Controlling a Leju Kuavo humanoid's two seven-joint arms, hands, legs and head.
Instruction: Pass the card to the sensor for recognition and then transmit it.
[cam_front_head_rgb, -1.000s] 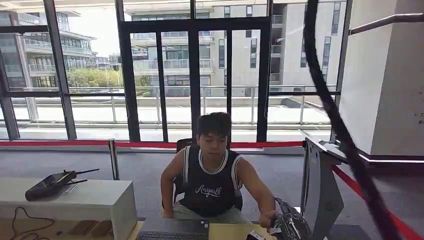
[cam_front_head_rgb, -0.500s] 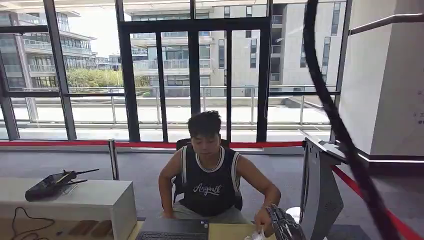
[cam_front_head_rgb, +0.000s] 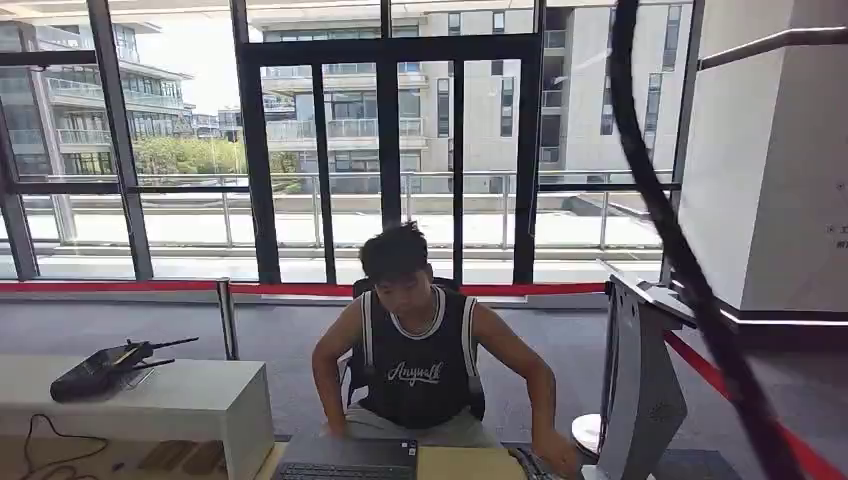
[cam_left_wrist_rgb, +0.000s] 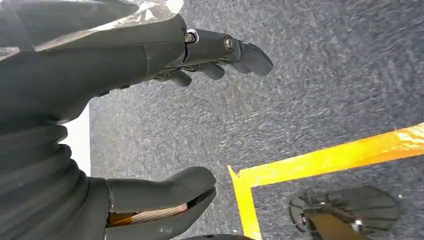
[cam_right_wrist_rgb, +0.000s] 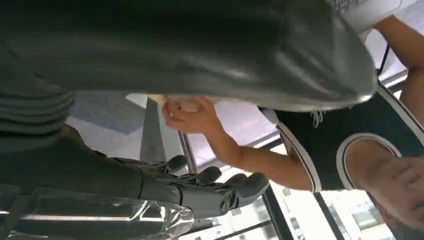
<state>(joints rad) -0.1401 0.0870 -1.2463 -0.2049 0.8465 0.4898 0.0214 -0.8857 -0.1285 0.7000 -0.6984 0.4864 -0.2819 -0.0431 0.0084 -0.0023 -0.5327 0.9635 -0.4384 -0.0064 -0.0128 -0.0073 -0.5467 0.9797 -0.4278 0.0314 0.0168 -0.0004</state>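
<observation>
**Right hand open at the handover, card not plainly visible**

The left hand (cam_left_wrist_rgb: 100, 75) hangs at the robot's side with nothing in it. Its fingers (cam_left_wrist_rgb: 235, 47) are spread and held well apart from the thumb (cam_left_wrist_rgb: 170, 187), and beyond them lie grey carpet (cam_left_wrist_rgb: 325, 75) and a strip of yellow tape (cam_left_wrist_rgb: 325, 157). It looks parked there to stay out of the way.

Ahead, a seated person (cam_front_head_rgb: 415, 370) leans over a laptop (cam_front_head_rgb: 345, 462) and reaches one arm down towards the robot's right side.

The right hand (cam_right_wrist_rgb: 125, 170) is also open. Its fingers (cam_right_wrist_rgb: 220, 192) lie loosely side by side and slightly curled, with a wide gap to the thumb (cam_right_wrist_rgb: 225, 55) and nothing between them. The person's hand (cam_right_wrist_rgb: 187, 117) is closed just beyond the thumb, well apart from the fingertips. A pale sliver at its knuckles may be the card, but I cannot tell for sure. An open hand this close to the person suggests the card is being exchanged.

A grey stand (cam_front_head_rgb: 640, 390) is further right.
</observation>
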